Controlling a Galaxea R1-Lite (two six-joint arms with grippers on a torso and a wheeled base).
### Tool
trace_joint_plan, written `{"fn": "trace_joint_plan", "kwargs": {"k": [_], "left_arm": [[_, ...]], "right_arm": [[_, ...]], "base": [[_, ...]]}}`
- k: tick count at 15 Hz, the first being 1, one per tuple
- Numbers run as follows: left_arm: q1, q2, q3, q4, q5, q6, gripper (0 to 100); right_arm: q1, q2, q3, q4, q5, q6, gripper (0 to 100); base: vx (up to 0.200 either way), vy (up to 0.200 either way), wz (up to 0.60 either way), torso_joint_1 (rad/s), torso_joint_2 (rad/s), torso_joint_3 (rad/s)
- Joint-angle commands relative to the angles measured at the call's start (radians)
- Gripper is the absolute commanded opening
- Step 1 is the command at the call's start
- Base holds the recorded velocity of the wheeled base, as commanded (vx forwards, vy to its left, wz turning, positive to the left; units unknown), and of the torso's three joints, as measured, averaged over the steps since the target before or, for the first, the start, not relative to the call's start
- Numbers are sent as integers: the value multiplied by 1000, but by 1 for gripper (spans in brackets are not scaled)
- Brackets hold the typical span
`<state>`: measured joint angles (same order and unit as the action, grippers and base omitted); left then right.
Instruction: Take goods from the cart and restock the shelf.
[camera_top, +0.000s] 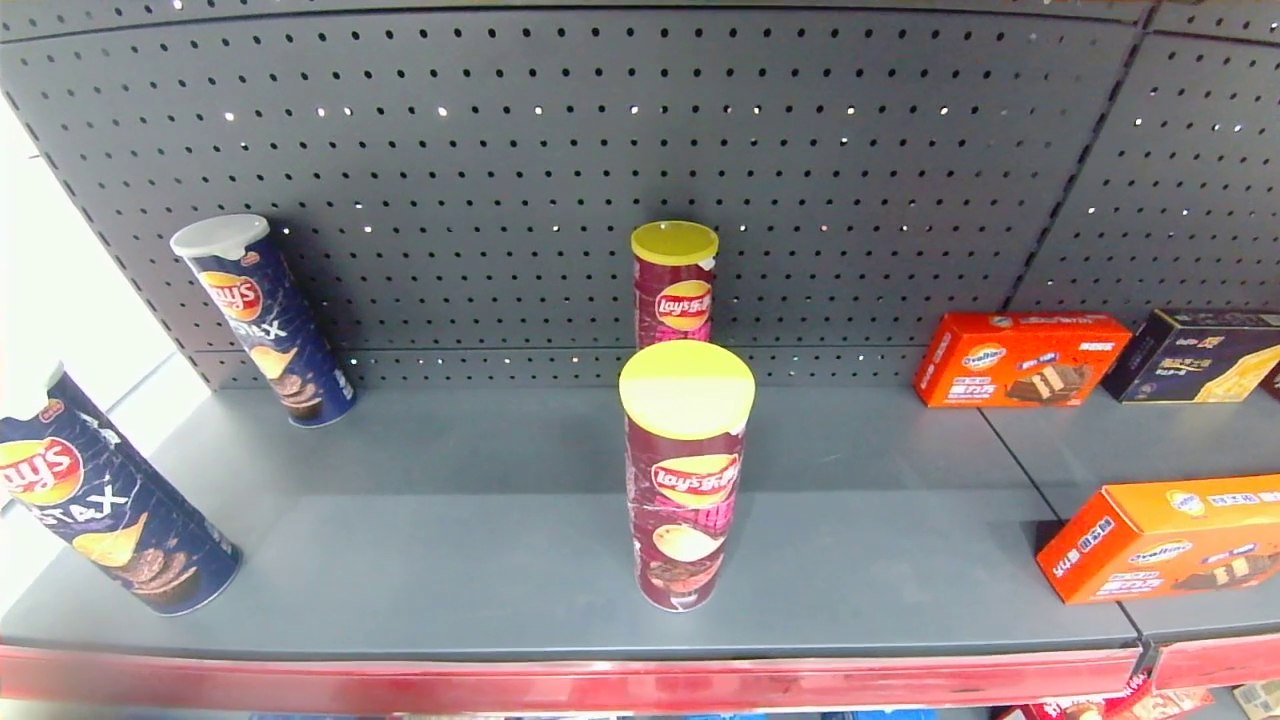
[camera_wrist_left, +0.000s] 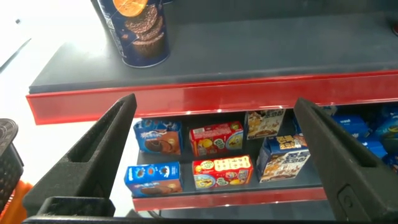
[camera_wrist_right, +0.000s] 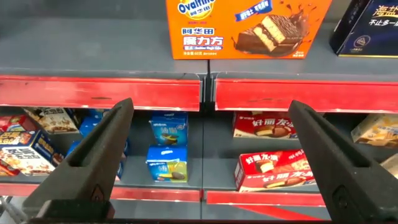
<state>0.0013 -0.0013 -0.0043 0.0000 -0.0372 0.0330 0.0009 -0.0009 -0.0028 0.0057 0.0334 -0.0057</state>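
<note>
Both tools empty. Left tool (camera_wrist_left: 211, 165) has its jaws spread wide with nothing between them; right tool (camera_wrist_right: 211, 162) the same. Each faces the shelf front from low down, with the red front rail (camera_wrist_left: 249, 93) above the fingers and lower shelves of small boxes (camera_wrist_left: 217, 155) straight ahead.

Just past the rail on the left tool's side, the near navy can (camera_wrist_left: 140, 31) stands upright at the near left of the shelf (camera_top: 450, 520). On the right tool's side, the near orange box (camera_wrist_right: 249, 28) lies flat at the near right, long axis running left-right.

Further out: near maroon can (camera_top: 685, 480) upright in the centre, far maroon can (camera_top: 675, 285) right behind it against the pegboard, far navy can (camera_top: 265, 320) far left. Far orange box (camera_top: 1020, 358) and dark box (camera_top: 1195, 355) far right.

Dark mesh edge (camera_wrist_left: 6, 155) close to the left tool, possibly the cart, cannot tell.

Judgement: no goods in hand, so the next pick lies away from the shelf face, and the left arm looks nearer that mesh. Open gaps lie either side of the maroon pair.
</note>
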Motion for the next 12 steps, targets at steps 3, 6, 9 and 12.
{"fn": "trace_joint_plan", "kwargs": {"k": [3, 6, 9, 12], "left_arm": [[0, 1, 0, 0, 0, -1, 100], [0, 1, 0, 0, -1, 2, 100], [0, 1, 0, 0, -1, 1, 100], [0, 1, 1, 0, 0, -1, 100]], "right_arm": [[1, 1, 0, 0, 0, 1, 100], [1, 1, 0, 0, 0, 1, 100], [1, 1, 0, 0, 0, 0, 100], [1, 1, 0, 0, -1, 1, 100]], "base": [[0, 0, 0, 0, 0, 0], [0, 0, 0, 0, 0, 0], [0, 0, 0, 0, 0, 0], [0, 0, 400, 3, 2, 0]]}}
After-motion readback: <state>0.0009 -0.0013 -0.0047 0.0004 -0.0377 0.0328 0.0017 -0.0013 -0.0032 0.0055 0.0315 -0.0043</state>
